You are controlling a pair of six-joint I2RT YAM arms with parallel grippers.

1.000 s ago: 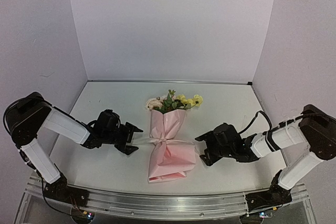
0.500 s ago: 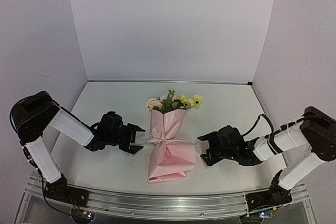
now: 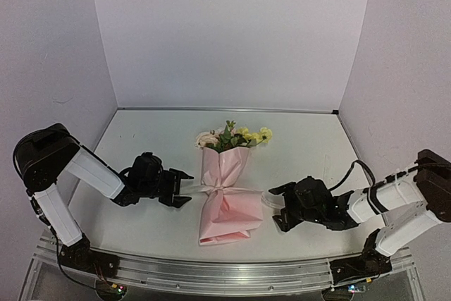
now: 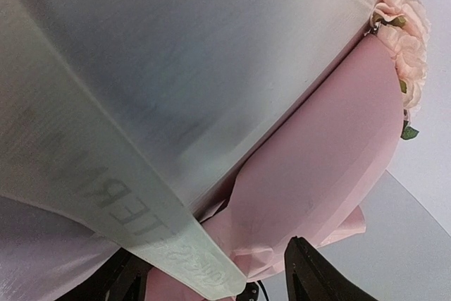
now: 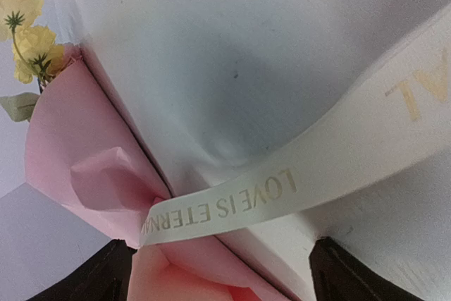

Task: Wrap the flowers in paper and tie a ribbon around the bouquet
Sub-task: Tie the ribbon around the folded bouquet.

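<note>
Pale table [image 3: 141, 146], walls [image 3: 232, 33] around it. Left arm [image 3: 84, 170] is low with the elbow bent and the forearm reaching in toward centre. Right arm [image 3: 380, 199] mirrors it, forearm lying low over the table. Both wrists level, fingers aimed at the bouquet's waist. Bouquet [image 3: 225, 167] lies flat mid-table between them, blooms toward the far wall. Pink paper [image 3: 229, 220] is pinched in the middle and flares at the near end. Ribbon [image 5: 282, 188] goes round the pinch, lettered tails out both sides. Left end effector [image 3: 187, 188]: jaws apart, ribbon tail runs between them, not clamped. Right end effector [image 3: 275, 209]: jaws wide, tail crosses the gap, loose. Flowers [image 3: 236, 137], pink and yellow, stick out of the cone's far end.
</note>
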